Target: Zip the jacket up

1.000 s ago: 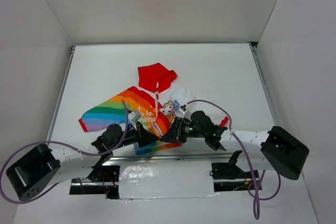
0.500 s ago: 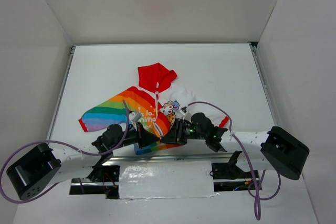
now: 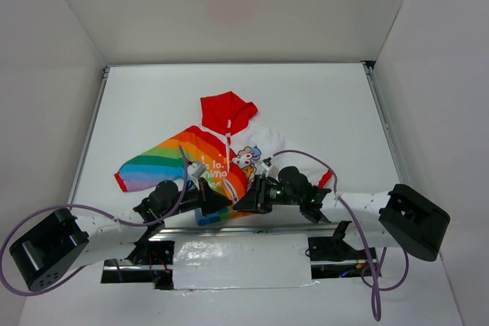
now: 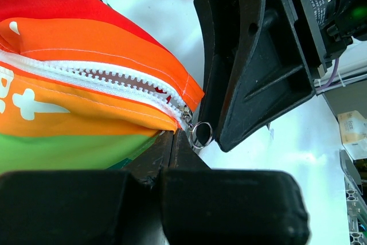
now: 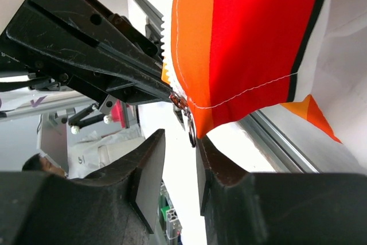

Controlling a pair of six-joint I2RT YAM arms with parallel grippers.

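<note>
The jacket (image 3: 218,154) lies flat mid-table, red hood away from me, rainbow half on the left, white cartoon half on the right. My left gripper (image 3: 216,201) is shut on the jacket's bottom hem (image 4: 143,121) at the foot of the white zipper (image 4: 109,76). In its wrist view the fingertips (image 4: 174,136) pinch the orange fabric. The zipper's metal ring pull (image 4: 201,134) hangs just beside them. My right gripper (image 3: 248,198) faces the left one. Its jaws (image 5: 180,139) stand slightly apart with the ring pull (image 5: 191,132) between the tips, close to the right pad.
An aluminium rail (image 3: 252,227) runs along the table's near edge just under both grippers. White walls enclose the table on three sides. Purple cables (image 3: 306,156) loop over both arms. A white taped patch (image 3: 241,265) lies between the arm bases.
My right gripper has crept slightly left, closer to the hem and the left gripper. The jacket and the left arm have not visibly moved.
</note>
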